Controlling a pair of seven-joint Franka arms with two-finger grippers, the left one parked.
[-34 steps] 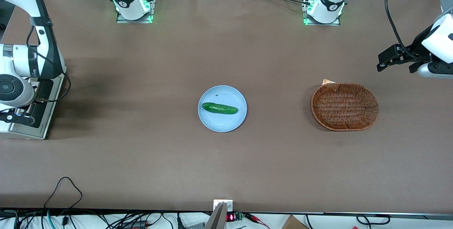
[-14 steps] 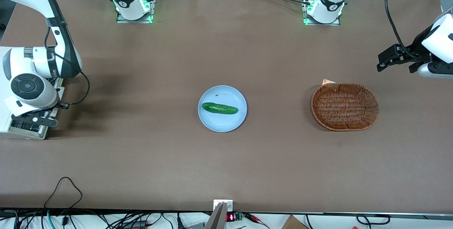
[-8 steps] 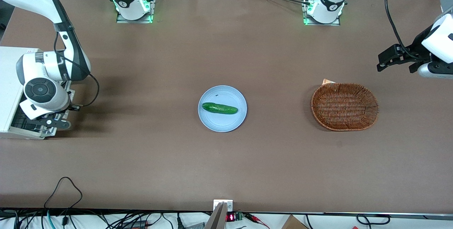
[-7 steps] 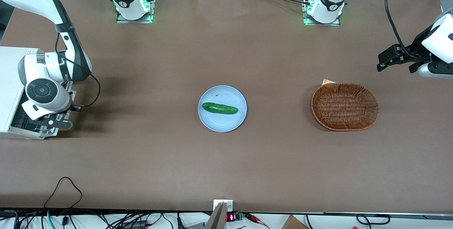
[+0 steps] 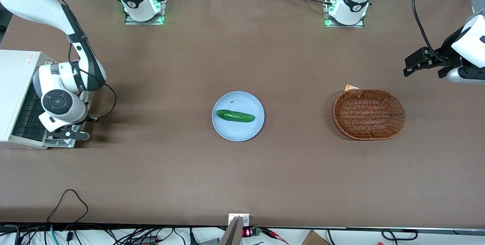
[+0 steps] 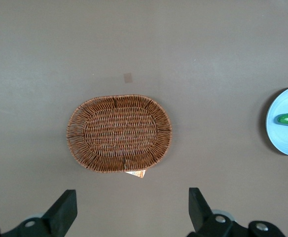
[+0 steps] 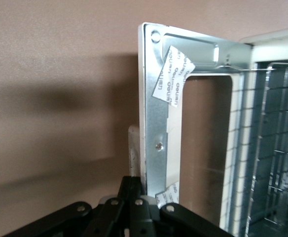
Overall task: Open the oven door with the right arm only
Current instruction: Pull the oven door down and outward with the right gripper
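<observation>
The white toaster oven [image 5: 15, 86] stands at the working arm's end of the table. Its oven door [image 5: 57, 143] hangs open, mostly hidden under the right arm's wrist [image 5: 57, 103] in the front view. My gripper [image 5: 72, 135] is at the door's outer edge. The right wrist view shows the door's silver inner frame [image 7: 156, 123] with its glass window, and the pale bar handle [image 7: 134, 148] along its edge. My gripper [image 7: 135, 190] is shut, with both fingers pressed together against the handle. The black wire rack [image 7: 277, 148] shows inside the oven.
A pale blue plate [image 5: 223, 127] with a green cucumber [image 5: 235, 116] lies mid-table. A brown wicker basket [image 5: 369, 114] lies toward the parked arm's end, also in the left wrist view [image 6: 118, 132].
The right arm has drawn away from the oven toward the table's middle with the gripper at the door's edge. The door has swung open, uncovering the oven's top and wire rack.
</observation>
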